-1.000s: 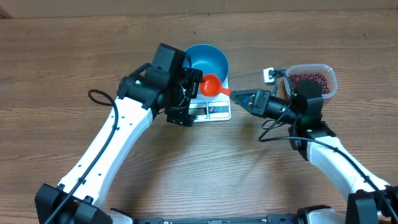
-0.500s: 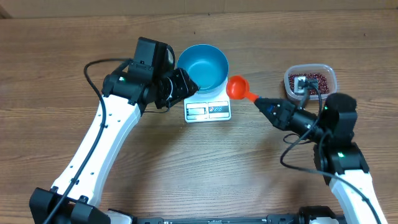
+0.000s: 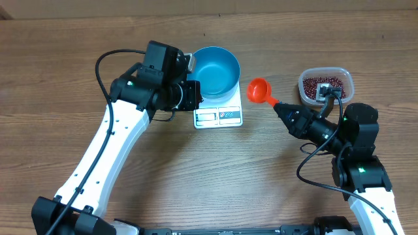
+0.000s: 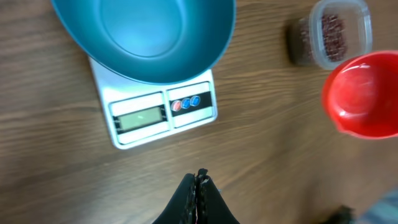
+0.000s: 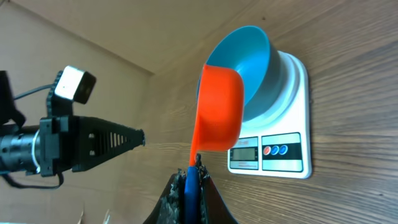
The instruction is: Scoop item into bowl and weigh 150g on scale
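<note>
Step in hand, I'd say: left hand going for a scale button. Right fingers point(image 5: 176, 202) clamped on the handle of the red scoop point(image 3: 259, 89), whose cup looks empty. Beans point(image 3: 323, 83) sit in the clear tub point(image 3: 302, 83) just right of those fingers. Blue bowl point(image 3: 215, 67) on the scale point(image 3: 219, 115) looks empty, well left of them. Left fingers point(image 4: 198, 190) pressed together on nothing, just left of the bowl. Next move needs the shut left fingers brought to the scale's buttons, then pressed down. Bare wood-grain table point(image 3: 215, 170), almost none of the room in view
</note>
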